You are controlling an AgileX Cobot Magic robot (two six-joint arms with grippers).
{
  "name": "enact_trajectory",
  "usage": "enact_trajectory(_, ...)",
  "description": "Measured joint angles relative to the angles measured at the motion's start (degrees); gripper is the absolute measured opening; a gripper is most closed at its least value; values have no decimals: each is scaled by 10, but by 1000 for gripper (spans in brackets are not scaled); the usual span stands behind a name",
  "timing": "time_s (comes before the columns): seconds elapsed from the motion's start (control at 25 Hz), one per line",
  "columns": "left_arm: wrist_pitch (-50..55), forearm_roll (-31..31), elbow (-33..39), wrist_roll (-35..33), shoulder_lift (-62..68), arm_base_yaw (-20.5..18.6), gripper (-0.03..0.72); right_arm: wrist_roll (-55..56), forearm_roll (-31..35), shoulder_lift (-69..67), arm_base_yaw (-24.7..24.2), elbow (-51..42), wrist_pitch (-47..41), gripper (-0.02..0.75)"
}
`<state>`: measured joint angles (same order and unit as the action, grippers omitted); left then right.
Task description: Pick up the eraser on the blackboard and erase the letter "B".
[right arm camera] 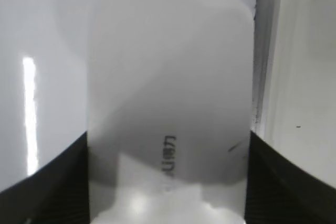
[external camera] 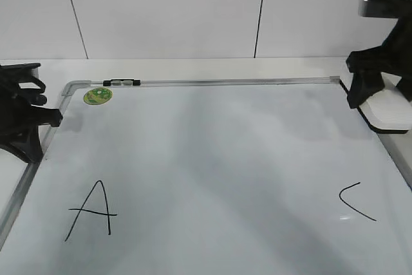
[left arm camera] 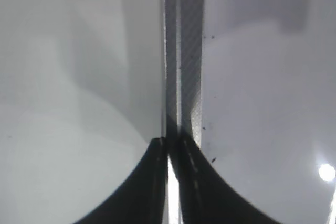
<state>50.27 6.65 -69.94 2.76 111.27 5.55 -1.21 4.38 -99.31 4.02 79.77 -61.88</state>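
Blackboard (external camera: 212, 159) – right gripper (right arm camera: 168, 192) astride eraser (right arm camera: 168, 103) (far corner), B wiped

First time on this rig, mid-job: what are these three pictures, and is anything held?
Two black robot arms work at a whiteboard. The wide picture looks down at it from the front; the other two come from cameras on each wrist. On the board are an A, a C, a green sticker and a black clip; no B shows. The left pincer is shut and empty, over the frame. The right pincer straddles the eraser and grips it.
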Motion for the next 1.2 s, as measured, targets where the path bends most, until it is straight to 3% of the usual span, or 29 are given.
enact_trajectory(0.28,1,2,0,-1,0,0,43,-27,5,-32,-30,-6,48,544)
enact_trajectory(0.6,1,4,0,-1,0,0,43,-31,1,-82,-30,-6,55,544)
enact_trajectory(0.88,2,4,0,-1,0,0,43,-4,-52,-100,-30,-6,53,544)
enact_trajectory(1.2,2,4,0,-1,0,0,43,0,-50,-104,-30,-6,53,544)
